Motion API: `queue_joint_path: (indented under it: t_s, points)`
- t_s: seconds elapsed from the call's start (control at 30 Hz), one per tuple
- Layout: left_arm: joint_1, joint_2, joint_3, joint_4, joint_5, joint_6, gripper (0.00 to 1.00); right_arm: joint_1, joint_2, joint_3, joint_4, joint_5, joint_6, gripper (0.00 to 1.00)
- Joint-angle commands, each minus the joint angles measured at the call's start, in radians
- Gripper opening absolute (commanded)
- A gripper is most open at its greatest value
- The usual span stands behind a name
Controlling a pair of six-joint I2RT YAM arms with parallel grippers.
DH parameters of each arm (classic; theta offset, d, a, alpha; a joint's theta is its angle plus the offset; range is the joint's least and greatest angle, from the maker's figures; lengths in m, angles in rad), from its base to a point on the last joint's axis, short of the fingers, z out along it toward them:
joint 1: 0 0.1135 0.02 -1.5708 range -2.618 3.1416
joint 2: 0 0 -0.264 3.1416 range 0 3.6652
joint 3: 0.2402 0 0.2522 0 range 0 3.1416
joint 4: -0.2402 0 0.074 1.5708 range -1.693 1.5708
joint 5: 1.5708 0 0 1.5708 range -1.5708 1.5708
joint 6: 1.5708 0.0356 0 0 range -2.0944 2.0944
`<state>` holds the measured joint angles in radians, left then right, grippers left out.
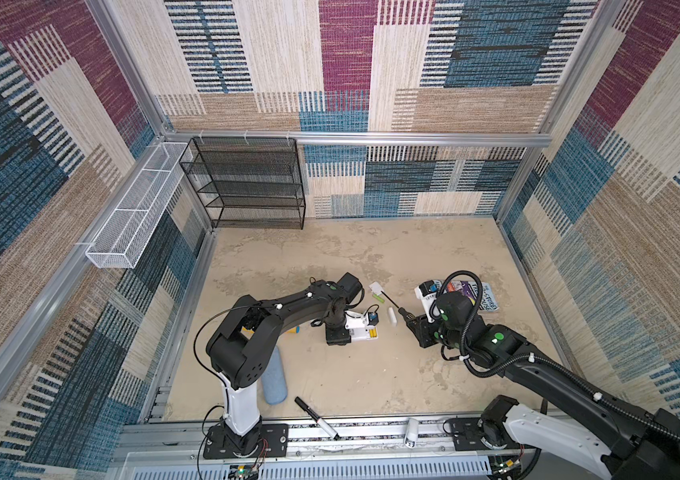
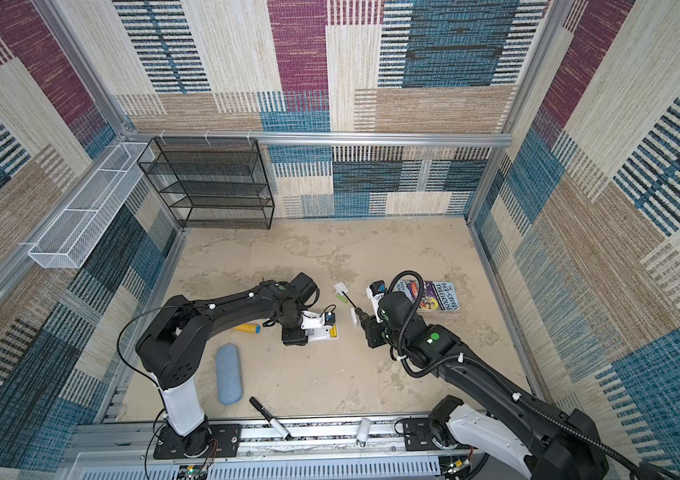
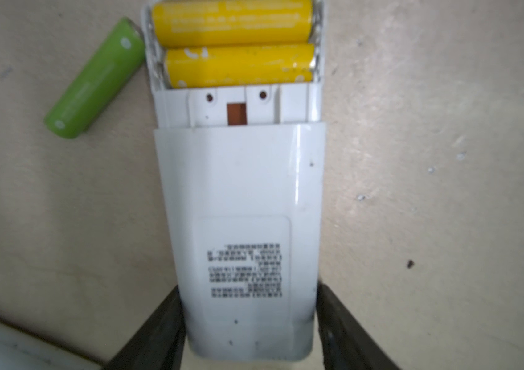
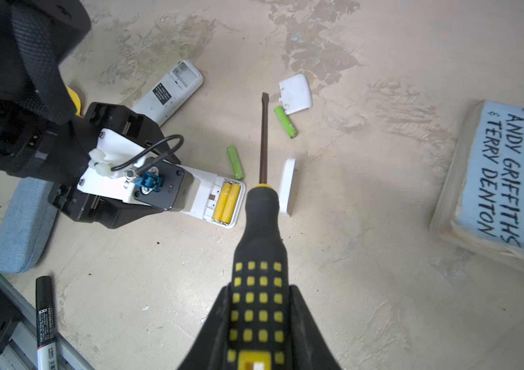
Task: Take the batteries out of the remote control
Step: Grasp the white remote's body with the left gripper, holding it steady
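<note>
A white remote control (image 3: 238, 192) lies back-up on the floor with its compartment open and two yellow batteries (image 3: 232, 22) side by side inside. My left gripper (image 3: 249, 288) is shut on the remote's closed end, a finger against each side. One lime green battery (image 3: 94, 80) lies on the floor beside the compartment, and another green battery (image 4: 285, 121) lies farther off. My right gripper (image 4: 259, 288) is shut on the handle of a black-and-yellow screwdriver (image 4: 260, 243). Its blade points out over the floor between the green batteries, just beside the remote (image 4: 204, 198).
A second white remote (image 4: 171, 93) with an empty compartment lies behind the left arm. Two white battery covers (image 4: 296, 93) (image 4: 287, 185) lie near the blade. A book (image 4: 504, 179), blue case (image 1: 275, 382), marker (image 1: 315, 417) and black wire rack (image 1: 247, 183) surround the area.
</note>
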<state>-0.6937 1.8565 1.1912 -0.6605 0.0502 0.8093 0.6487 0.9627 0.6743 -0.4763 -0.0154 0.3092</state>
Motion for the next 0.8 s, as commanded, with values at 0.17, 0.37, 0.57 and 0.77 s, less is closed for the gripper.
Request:
queue_joint_path:
  t_s: [0.17, 0.37, 0.57, 0.77]
  points:
    - [0.068, -0.057, -0.065, -0.054, -0.047, -0.074, 0.64, 0.0, 0.008, -0.004, 0.024, -0.064, 0.001, 0.0]
    - [0.086, -0.101, -0.098, -0.026, -0.022, -0.094, 0.65, 0.017, -0.002, -0.041, 0.018, -0.118, 0.045, 0.0]
    - [0.079, -0.108, -0.058, -0.027, 0.044, -0.111, 0.74, 0.019, -0.016, -0.044, 0.028, -0.106, 0.06, 0.0]
    - [0.038, -0.067, -0.018, -0.051, 0.089, -0.122, 0.76, 0.019, -0.004, -0.041, 0.044, -0.109, 0.047, 0.0]
